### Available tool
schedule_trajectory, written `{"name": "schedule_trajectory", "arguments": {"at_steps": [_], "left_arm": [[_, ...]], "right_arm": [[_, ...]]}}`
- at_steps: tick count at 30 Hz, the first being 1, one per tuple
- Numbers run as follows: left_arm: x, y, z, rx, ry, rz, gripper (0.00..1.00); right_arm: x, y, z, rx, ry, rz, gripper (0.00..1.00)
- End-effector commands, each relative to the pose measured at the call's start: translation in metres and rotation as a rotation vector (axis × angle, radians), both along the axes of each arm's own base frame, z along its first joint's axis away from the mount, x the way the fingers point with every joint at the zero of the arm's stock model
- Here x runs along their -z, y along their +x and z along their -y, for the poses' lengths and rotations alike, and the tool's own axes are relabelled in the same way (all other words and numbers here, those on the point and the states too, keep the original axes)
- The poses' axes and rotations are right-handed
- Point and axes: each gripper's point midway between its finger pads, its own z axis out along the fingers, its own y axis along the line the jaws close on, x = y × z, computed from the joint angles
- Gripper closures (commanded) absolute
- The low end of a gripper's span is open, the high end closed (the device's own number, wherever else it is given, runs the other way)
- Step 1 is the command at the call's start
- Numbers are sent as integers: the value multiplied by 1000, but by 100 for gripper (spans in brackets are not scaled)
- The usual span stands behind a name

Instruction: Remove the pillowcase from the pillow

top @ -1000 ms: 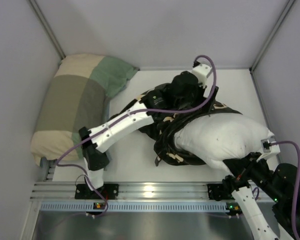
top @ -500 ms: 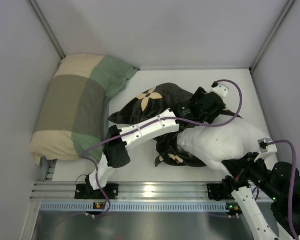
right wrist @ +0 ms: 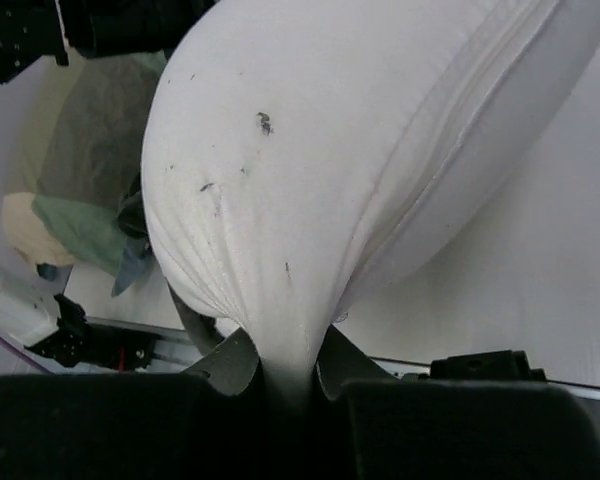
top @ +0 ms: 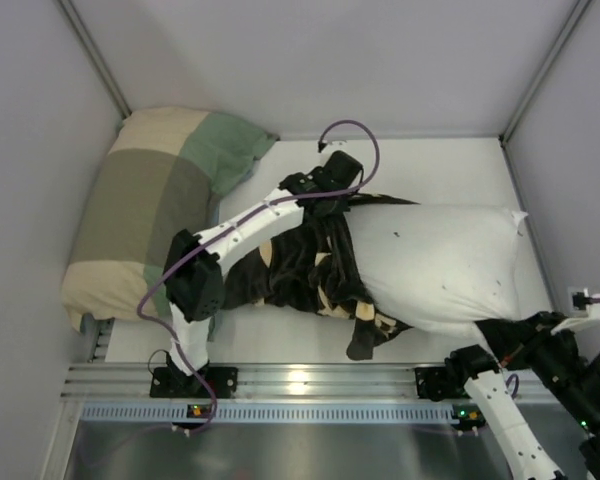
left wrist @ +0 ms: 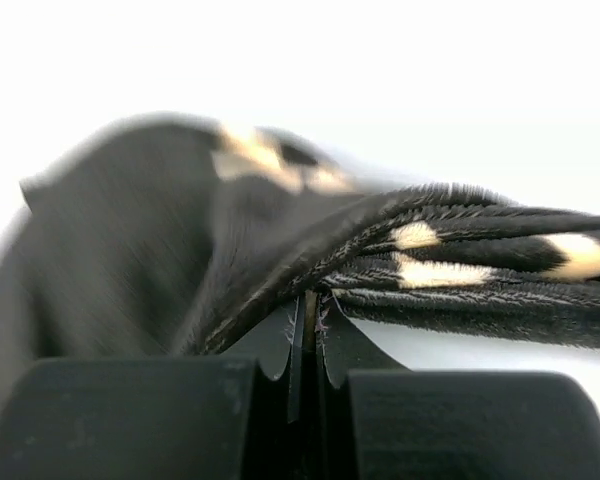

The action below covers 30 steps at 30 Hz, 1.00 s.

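Observation:
The white pillow [top: 445,262] lies across the right half of the table. The black pillowcase [top: 295,270] with tan motifs is bunched around its left end and spreads leftward. My left gripper [top: 346,203] sits at the pillowcase's far edge. In the left wrist view it [left wrist: 305,305] is shut on a fold of the pillowcase [left wrist: 180,230]. My right gripper [top: 492,328] is at the pillow's near right corner. The right wrist view shows it [right wrist: 290,365] shut on that gathered corner of the pillow [right wrist: 330,150], which stretches away from the jaws.
A green, beige and olive patchwork pillow [top: 150,220] leans against the left wall and also shows as the patchwork pillow [right wrist: 75,170] in the right wrist view. An aluminium rail [top: 310,380] runs along the near edge. Grey walls close in three sides.
My left gripper swung right, then back left, and closed from open onto the pillowcase. The pillowcase slid left, baring more of the pillow. My right arm drew back toward the lower right with the corner.

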Motion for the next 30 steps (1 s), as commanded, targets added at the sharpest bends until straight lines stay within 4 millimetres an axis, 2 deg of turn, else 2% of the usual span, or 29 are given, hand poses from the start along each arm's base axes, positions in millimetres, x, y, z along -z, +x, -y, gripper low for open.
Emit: {"name": "schedule_trajectory", "arguments": {"at_steps": [1,3,4,5,6,7,8,9,10,11,12,13,15,16,17,18,20,21,22,24,27,29,30], "left_arm": [[15,19,-106,-247,189,3,100],[3,13,-97,-198,133,2,100],[8,6,-93,-166,116,-19,100],[-2,-5,-78,-98,44,-38,100],[-7,-8,-68,-61,1,-26,100],[-12,-19,-65,-33,-26,-26,93],[-14,-33,-52,25,-61,-36,78],[-20,-39,-44,55,-89,-22,36],[-24,-49,-39,80,-108,-24,28],[-31,-68,-37,104,-118,-9,23],[-37,-78,-39,96,-118,10,21],[-48,-97,-46,72,-121,57,15],[-55,-117,-53,52,-135,91,12],[-69,-131,-61,47,-175,121,11],[-51,-149,-64,63,-155,97,11],[-60,-160,-72,42,-219,104,11],[-48,-179,-80,43,-268,63,11],[-25,-191,-87,32,-281,7,11],[-34,-201,-95,34,-340,11,11],[-23,-218,-102,46,-395,-38,11],[-62,-235,-114,88,-560,4,11],[-73,-242,-113,117,-604,-1,12],[-70,-244,-110,127,-599,-18,13]], "right_arm": [[-99,-40,56,238,84,414,100],[-98,-39,61,259,84,410,100],[-91,-32,58,242,77,380,100],[-85,-29,52,212,84,364,100],[-71,-18,45,196,83,317,100],[-68,-13,41,182,92,312,100],[-62,-13,36,160,102,309,100],[-49,-4,32,155,95,271,100],[-43,1,30,153,89,250,100],[-36,4,29,152,83,233,100],[-29,8,29,156,72,216,100],[-18,14,29,167,60,186,100],[-9,21,30,186,53,163,100],[-9,23,32,197,52,163,100],[-9,27,34,217,44,159,100],[-12,29,36,226,45,166,100],[-16,35,38,243,33,160,100],[-21,37,37,240,37,176,100],[-23,39,36,238,38,182,100],[-22,43,33,228,39,178,100],[-15,49,30,223,39,172,100],[-9,50,29,220,43,164,100],[-4,52,27,218,42,152,100]]}}
